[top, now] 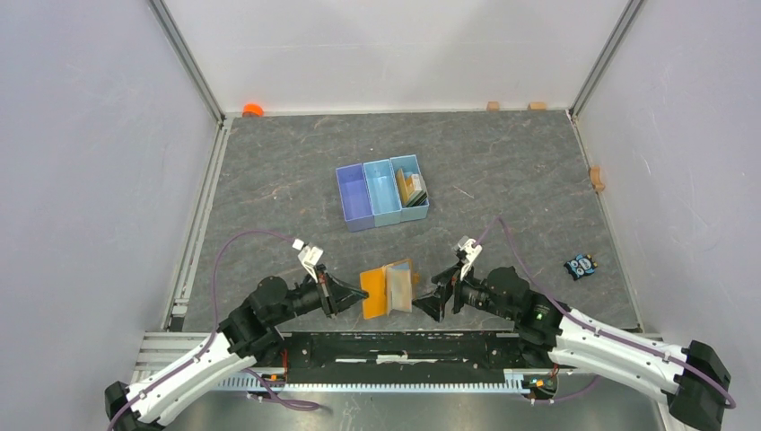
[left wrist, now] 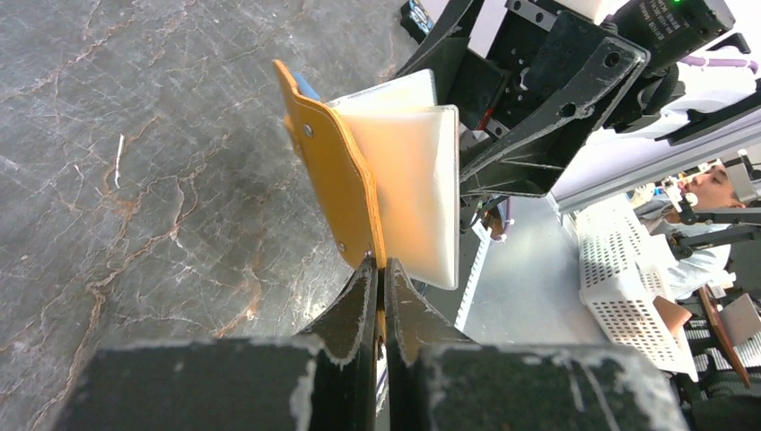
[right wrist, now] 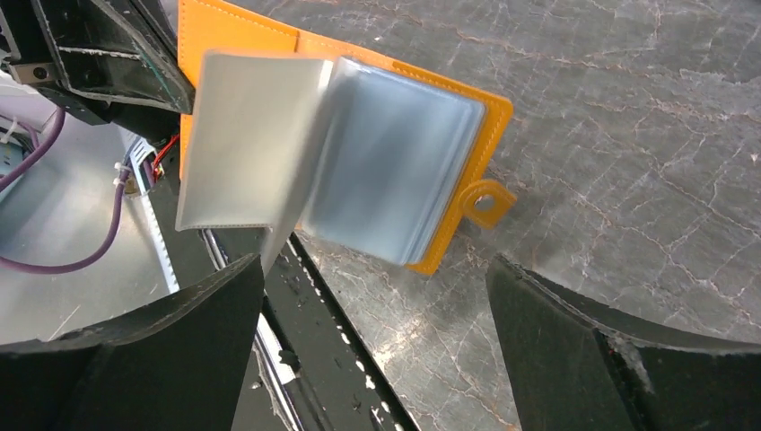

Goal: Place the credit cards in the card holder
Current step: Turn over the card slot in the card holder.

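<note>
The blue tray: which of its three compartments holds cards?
The right-hand compartment of the tray, as the top view shows it: cards stand in it, while the other two look empty.

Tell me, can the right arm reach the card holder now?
Probably yes: the open right end effector faces the card holder, nothing between; the left end effector holds it up.
</note>
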Robot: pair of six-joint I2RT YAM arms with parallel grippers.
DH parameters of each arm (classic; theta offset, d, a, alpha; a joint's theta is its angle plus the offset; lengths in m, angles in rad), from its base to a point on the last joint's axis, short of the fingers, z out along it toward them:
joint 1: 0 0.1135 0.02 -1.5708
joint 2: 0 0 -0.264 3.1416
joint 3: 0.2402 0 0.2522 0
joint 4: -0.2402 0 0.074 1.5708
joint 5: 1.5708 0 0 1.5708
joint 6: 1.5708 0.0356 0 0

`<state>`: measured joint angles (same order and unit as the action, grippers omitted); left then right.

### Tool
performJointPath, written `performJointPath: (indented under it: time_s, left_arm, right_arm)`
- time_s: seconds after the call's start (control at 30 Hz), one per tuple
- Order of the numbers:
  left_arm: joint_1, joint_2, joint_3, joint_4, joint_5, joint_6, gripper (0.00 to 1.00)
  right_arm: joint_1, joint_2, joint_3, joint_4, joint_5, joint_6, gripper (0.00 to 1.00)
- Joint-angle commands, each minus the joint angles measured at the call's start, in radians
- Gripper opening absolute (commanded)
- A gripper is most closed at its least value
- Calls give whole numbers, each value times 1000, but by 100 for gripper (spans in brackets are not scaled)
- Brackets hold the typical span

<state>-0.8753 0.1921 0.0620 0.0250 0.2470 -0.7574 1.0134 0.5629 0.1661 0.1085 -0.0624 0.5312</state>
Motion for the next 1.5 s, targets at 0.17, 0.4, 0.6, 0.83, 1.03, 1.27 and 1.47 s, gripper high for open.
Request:
performJointPath:
  time_s: [0.17,0.4,0.6,0.83,1.03,1.27,1.47]
  left_arm:
    - [4,92,52,-127,-64,2,2]
    - [7,268,36,-199,-214,-35,2]
    - [25,479,54,-139,-226,-34,2]
    - [27,666,111,-97,-208,2,2]
    - [29,679,107,-71,-207,10,2]
    - [29,674,104,-66,-194,13,2]
    - [29,666,98,-65,-188,10,2]
  right_arm:
    - [-19,83,-30,122,3,-12,94]
    - [-19,206,-58,219,-6,62,92]
    - [-13,291,-52,271,-57,134,74]
    - [90,317,-34,288,51,180,62]
    - [131,337,-4,264,122,210,58]
    - [130,424,5,286,132,240,56]
    - [131,457,16,328,125,247,52]
